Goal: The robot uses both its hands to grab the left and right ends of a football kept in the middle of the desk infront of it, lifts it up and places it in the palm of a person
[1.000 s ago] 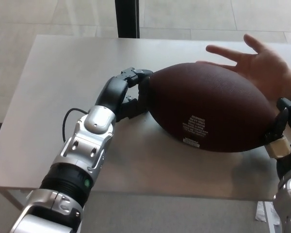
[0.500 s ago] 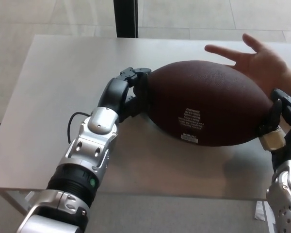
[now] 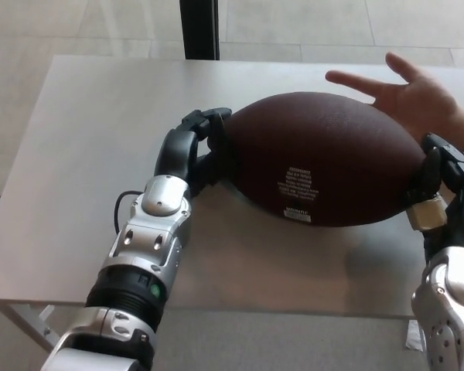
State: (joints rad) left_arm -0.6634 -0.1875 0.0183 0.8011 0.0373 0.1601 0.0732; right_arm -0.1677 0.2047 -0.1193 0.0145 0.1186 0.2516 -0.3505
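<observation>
Above the pale grey desk point(image 3: 85, 139), I hold the dark brown pebbled leather football point(image 3: 325, 158) squeezed between my two hands, one at each pointed end, since pressing inward from both sides is what keeps so wide a ball from slipping. My left hand point(image 3: 201, 147) has its black fingers curled against the left tip; my right hand point(image 3: 437, 182) clamps the right tip. Beyond it waits a person's open palm point(image 3: 414, 104), fingers spread, ready to receive. Both tips are hidden under my fingers, and the white print on the ball is too small to read.
</observation>
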